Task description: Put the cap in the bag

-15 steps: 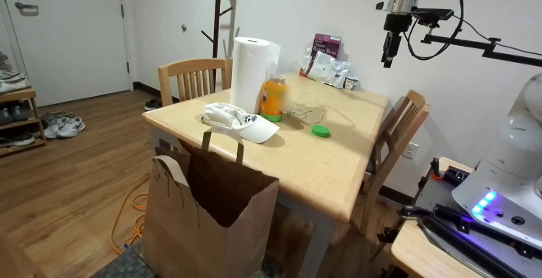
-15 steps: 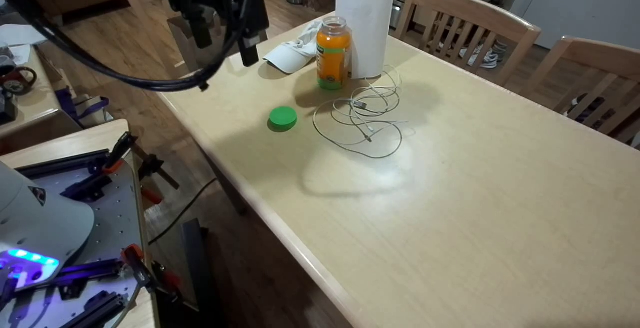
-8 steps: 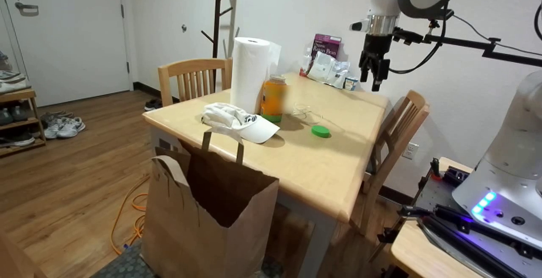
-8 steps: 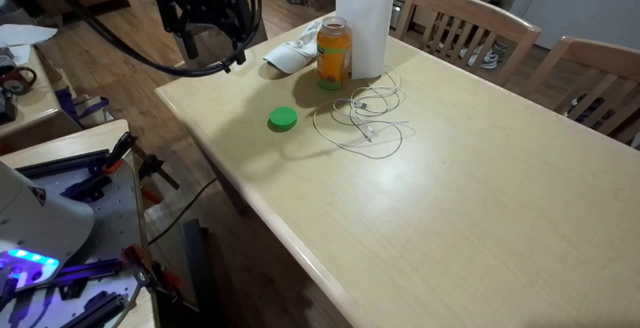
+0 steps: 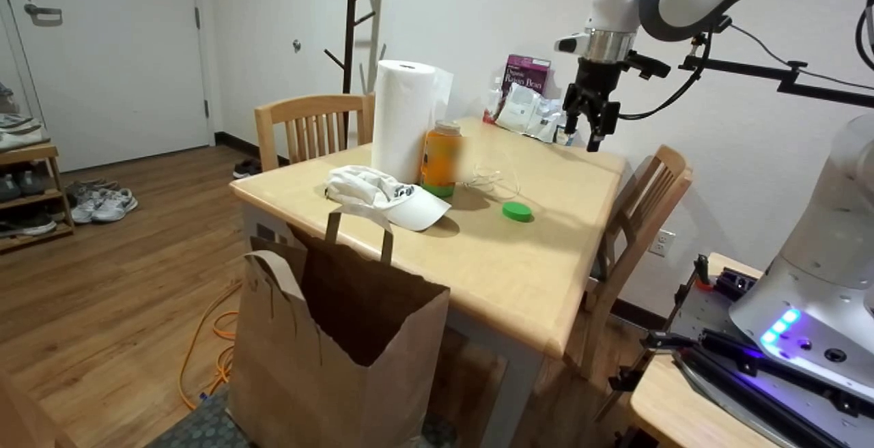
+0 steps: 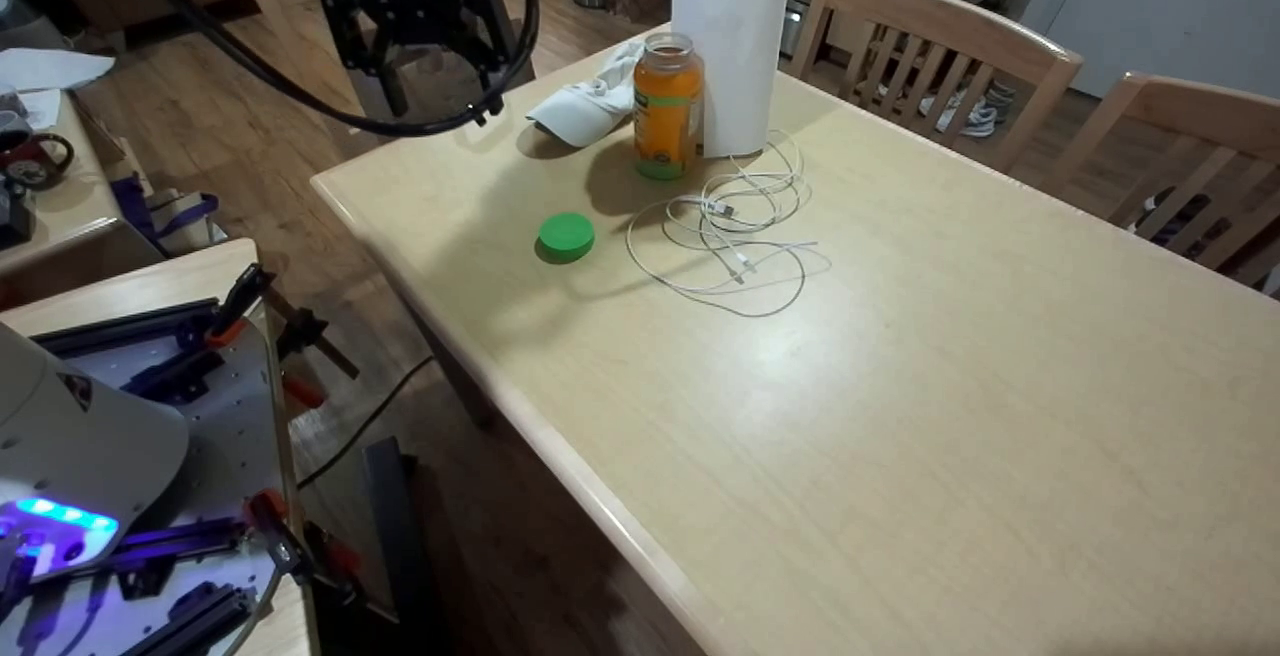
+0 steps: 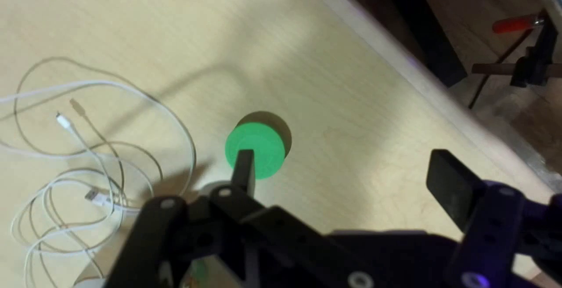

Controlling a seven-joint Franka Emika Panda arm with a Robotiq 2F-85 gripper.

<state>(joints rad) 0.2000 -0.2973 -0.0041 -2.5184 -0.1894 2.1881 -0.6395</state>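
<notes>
Cap (image 6: 588, 106): lay on table (image 6: 900, 386), partly hidden behind orange jar (image 6: 666, 126) in an exterior view. Bag (image 5: 314, 359): stood beside table, cut off at base, too dark inside to read. Gripper (image 7: 344, 176): hung above table with jaws wide apart, partly blocking green disc (image 7: 265, 147) in wrist view. Showed soft white cloth, curved brim (cap); brown paper, looped handles (bag). Table: bore paper-towel roll (image 6: 730, 46) and tangled cables (image 6: 718, 207) on smooth pale top, near slatted chairs (image 5: 314, 104) and white wall (image 5: 471, 11).
</notes>
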